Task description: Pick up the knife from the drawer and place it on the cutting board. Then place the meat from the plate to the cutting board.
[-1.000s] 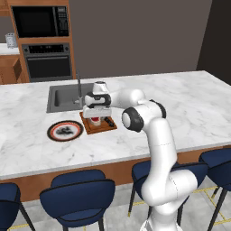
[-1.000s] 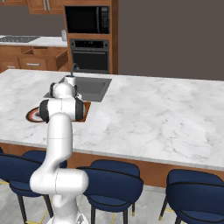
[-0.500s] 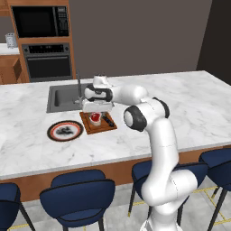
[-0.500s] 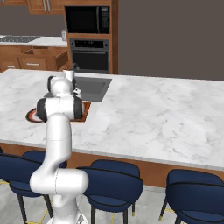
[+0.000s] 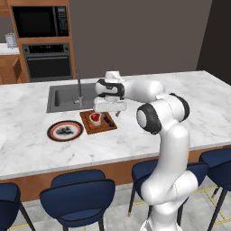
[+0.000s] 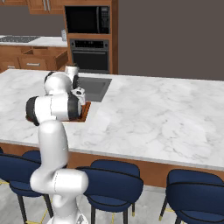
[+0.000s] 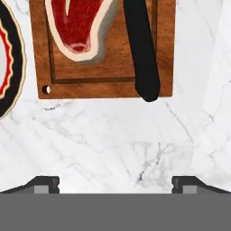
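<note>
Base views flanking; hand view close over cutting board (image 7: 103, 67).

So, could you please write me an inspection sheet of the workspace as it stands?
Surface: white marble island counter.
Job's things: meat and knife side by side on the cutting board; plate left of it, dark marks on its centre.
Clutter: nothing seen.
Grippers: gripper above the counter beside the board, jaws open, holding nothing.
Cables: nothing seen.
Surroundings: sink, oven, microwave, blue stools, open drawer.

Glossy white rounded arm (image 5: 164, 135) segments joined by dark joint bands.
</note>
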You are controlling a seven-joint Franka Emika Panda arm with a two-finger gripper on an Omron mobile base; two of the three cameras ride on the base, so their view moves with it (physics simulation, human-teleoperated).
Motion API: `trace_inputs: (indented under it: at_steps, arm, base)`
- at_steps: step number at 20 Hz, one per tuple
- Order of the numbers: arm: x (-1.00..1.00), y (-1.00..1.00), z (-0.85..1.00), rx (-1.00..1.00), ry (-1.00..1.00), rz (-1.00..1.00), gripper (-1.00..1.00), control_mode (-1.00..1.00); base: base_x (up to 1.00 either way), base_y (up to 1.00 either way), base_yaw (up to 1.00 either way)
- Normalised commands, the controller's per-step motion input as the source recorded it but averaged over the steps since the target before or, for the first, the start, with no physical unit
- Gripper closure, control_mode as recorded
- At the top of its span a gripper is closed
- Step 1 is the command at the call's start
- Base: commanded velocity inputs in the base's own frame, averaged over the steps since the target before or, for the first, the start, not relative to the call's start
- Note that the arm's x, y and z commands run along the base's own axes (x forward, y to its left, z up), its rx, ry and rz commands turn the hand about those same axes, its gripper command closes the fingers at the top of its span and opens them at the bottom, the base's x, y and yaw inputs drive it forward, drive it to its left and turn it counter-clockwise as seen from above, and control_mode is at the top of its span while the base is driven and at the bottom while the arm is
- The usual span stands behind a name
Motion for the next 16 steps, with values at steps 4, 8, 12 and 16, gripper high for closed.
trace_inputs:
  at_steps: [4, 8, 12, 16]
  arm:
    - [-1.0, -0.7, 0.34, 0.0, 0.02, -0.01, -1.0, -1.0]
    - [-1.0, -0.37, 0.54, 0.0, 0.0, -0.06, -1.0, -1.0]
    - [-0.99, -0.27, 0.5, 0.0, 0.02, -0.04, -1.0, -1.0]
    - [-0.96, -0.11, 0.63, 0.0, 0.0, 0.0, -1.0, -1.0]
  base:
    - [0.0, 0.0, 0.0]
    - [0.0, 0.0, 0.0]
    - [0.0, 0.0, 0.0]
    - [0.0, 0.0, 0.0]
